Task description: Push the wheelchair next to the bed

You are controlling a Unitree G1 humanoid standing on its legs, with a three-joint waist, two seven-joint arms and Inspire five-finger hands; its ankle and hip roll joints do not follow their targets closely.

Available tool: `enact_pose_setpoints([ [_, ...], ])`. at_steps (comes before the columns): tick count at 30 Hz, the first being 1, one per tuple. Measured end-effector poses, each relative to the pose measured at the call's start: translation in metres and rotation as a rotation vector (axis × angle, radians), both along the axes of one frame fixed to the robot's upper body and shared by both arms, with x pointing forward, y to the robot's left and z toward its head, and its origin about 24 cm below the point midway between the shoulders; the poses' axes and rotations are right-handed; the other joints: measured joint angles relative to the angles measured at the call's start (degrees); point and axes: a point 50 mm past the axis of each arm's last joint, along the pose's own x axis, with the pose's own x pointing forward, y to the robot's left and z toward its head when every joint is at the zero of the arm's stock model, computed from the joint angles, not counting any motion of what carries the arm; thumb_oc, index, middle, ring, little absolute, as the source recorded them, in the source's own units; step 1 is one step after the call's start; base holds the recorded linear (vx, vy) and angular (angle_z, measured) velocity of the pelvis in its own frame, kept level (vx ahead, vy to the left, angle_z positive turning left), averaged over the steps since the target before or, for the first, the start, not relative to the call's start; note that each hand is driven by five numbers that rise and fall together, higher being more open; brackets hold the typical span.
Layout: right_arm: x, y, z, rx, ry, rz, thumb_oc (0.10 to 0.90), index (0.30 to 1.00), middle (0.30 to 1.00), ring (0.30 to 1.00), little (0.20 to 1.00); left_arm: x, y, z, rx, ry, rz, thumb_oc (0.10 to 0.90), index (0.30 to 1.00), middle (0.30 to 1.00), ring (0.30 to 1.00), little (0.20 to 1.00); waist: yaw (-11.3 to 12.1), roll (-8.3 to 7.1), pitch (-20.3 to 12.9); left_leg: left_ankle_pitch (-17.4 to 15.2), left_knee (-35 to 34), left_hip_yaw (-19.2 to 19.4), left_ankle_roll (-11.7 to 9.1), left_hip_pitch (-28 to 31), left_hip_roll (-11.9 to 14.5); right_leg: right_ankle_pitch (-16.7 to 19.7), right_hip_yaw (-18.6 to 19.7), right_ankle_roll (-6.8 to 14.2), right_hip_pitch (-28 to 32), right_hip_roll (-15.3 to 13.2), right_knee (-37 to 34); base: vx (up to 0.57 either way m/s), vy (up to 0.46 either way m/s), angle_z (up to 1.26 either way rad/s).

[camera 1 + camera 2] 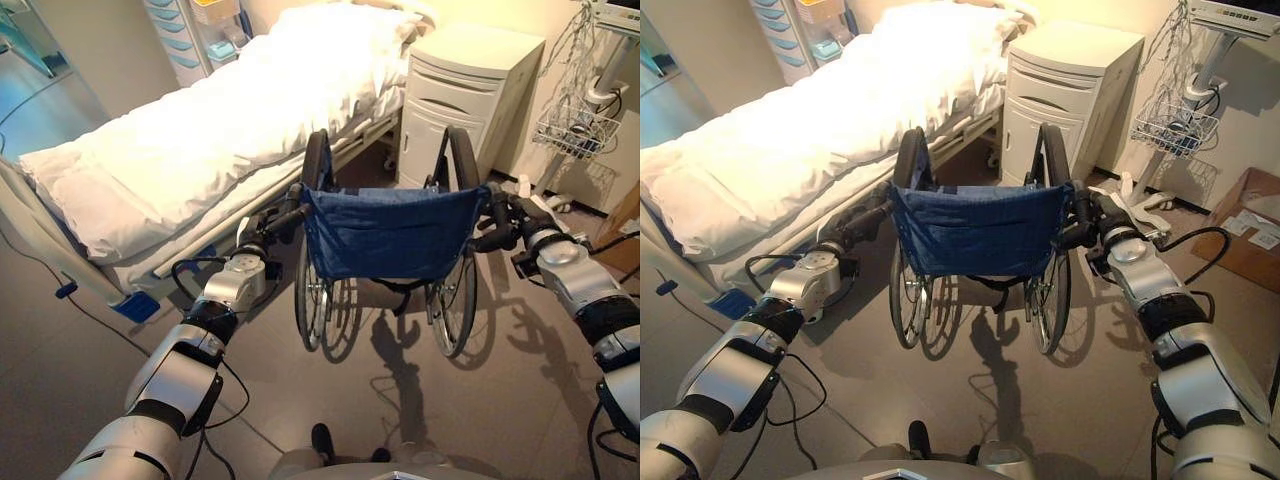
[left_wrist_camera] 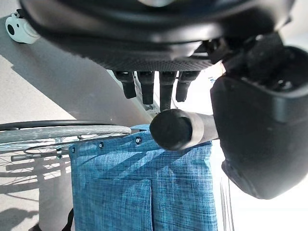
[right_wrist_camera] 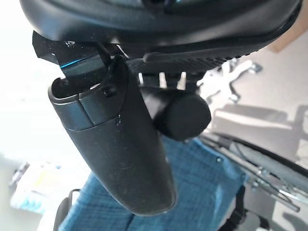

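A wheelchair [image 1: 390, 235] with a blue cloth back stands on the grey floor with its back to me. Its left wheel is close beside the side rail of the bed [image 1: 230, 120], which has a white duvet. My left hand [image 1: 262, 235] is open at the left push handle [image 2: 171, 129]: the fingers [image 2: 161, 86] are spread at the black grip and the thumb [image 2: 260, 134] lies beside it. My right hand [image 1: 505, 225] is open around the right push handle [image 3: 185, 115], with its thumb [image 3: 115, 149] alongside the grip.
A white nightstand [image 1: 465, 95] stands just ahead of the wheelchair by the head of the bed. At the right are a stand with a wire basket [image 1: 575, 130] and a cardboard box [image 1: 1245, 225]. A drawer cart [image 1: 185, 35] stands beyond the bed.
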Motion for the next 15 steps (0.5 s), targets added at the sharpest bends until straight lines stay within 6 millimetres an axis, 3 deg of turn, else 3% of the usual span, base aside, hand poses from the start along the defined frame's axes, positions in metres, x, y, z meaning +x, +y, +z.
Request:
enact_pose_setpoints([
  [4, -0.008, 0.0, -0.003, 0.059, -0.025, 0.0, 0.8, 0.9, 0.9, 0.9, 0.9, -0.003, 0.012, 0.002, 0.01, -0.016, 0.035, 0.8, 0.9, 0.9, 0.9, 0.9, 0.0, -0.12, 0.04, 0.02, -1.53, -0.5, -0.31, 0.57, 0.17, 0.0, 0.53, -0.01, 0.01, 0.16, -0.47, -0.01, 0.0, 0.03],
  [6, -0.015, 0.001, -0.006, 0.128, -0.048, -0.007, 0.8, 0.9, 0.9, 0.9, 0.9, -0.005, 0.02, 0.005, 0.024, -0.045, 0.046, 0.8, 0.9, 0.9, 0.9, 0.9, -0.19, -0.43, 0.1, 0.02, -0.53, 1.25, -0.32, 0.8, -0.03, 0.2, -2.0, -0.35, 0.36, -0.49, -1.64, 0.0, 0.0, 0.0],
  [10, -0.038, 0.002, -0.021, 0.26, -0.09, -0.027, 0.8, 0.9, 0.9, 0.9, 0.9, -0.016, 0.047, 0.015, 0.067, -0.159, 0.094, 0.8, 0.9, 0.9, 0.9, 0.9, -0.18, -2.51, 0.09, -0.92, 0.69, 4.12, 0.72, 0.93, -0.87, 0.2, -2.4, -0.26, 0.79, -1.14, -1.93, 0.0, -0.005, -0.02],
  [12, -0.046, -0.002, -0.026, 0.263, -0.108, -0.038, 0.8, 0.9, 0.9, 0.9, 0.9, -0.023, 0.06, 0.018, 0.092, -0.201, 0.123, 0.8, 0.9, 0.9, 0.9, 0.9, -0.27, -2.52, 0.1, -1.43, -0.17, 2.88, 1.08, 0.98, -0.77, 0.44, -1.01, 0.29, 0.79, -0.66, -1.75, 0.02, -0.019, 0.13],
  [15, -0.063, -0.017, -0.03, 0.265, -0.138, -0.1, 0.8, 0.9, 0.9, 0.9, 0.9, -0.037, 0.078, 0.017, 0.09, -0.247, 0.174, 0.8, 0.9, 0.9, 0.9, 0.9, -0.93, -2.49, 0.1, -0.25, -4.0, 0.61, 1.81, 2.04, -1.27, 0.7, 4.45, 0.9, 0.91, -0.47, -1.75, 0.03, -0.018, 0.37],
])
